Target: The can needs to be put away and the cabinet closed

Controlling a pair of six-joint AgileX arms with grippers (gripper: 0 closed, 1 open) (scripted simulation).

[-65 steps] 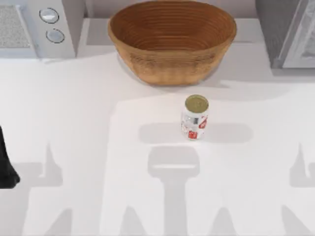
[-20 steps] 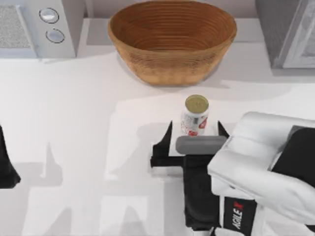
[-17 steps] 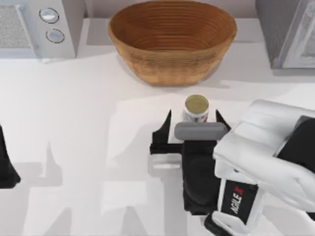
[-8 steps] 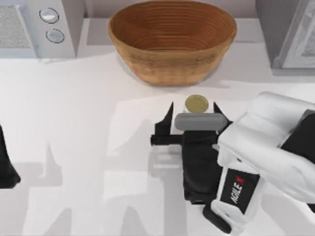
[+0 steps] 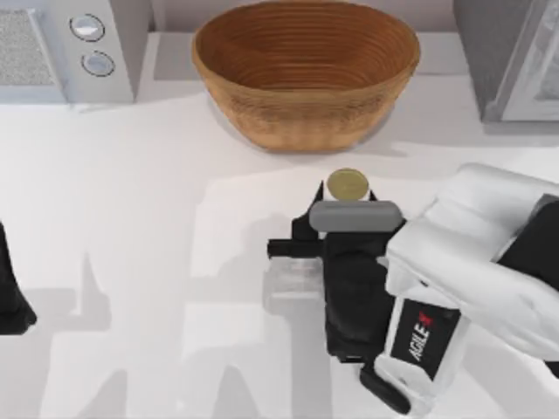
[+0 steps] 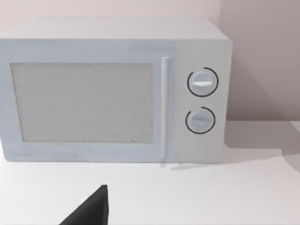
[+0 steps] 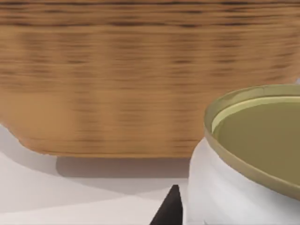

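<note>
The can [image 5: 348, 184] stands upright on the white table just in front of the wicker basket, its dull gold lid showing. My right gripper [image 5: 347, 199] reaches in from the near right and is shut on the can, a dark finger on either side of it. The right wrist view has the can [image 7: 253, 154] up close, its white wall against one fingertip [image 7: 171, 208]. The grey cabinet [image 5: 489, 52] stands at the back right corner, with a lighter door panel beside it. My left gripper [image 5: 9, 297] rests at the left edge of the table.
The wicker basket [image 5: 306, 113] sits at the back centre, right behind the can, and appears as the basket wall [image 7: 117, 84] in the right wrist view. A white microwave [image 5: 79, 44] occupies the back left, and the left wrist view faces the microwave [image 6: 112, 89].
My right arm came in from the near right and slid its open fingers around the can. In the last half second the fingers drew together onto it. The left arm stayed still.
</note>
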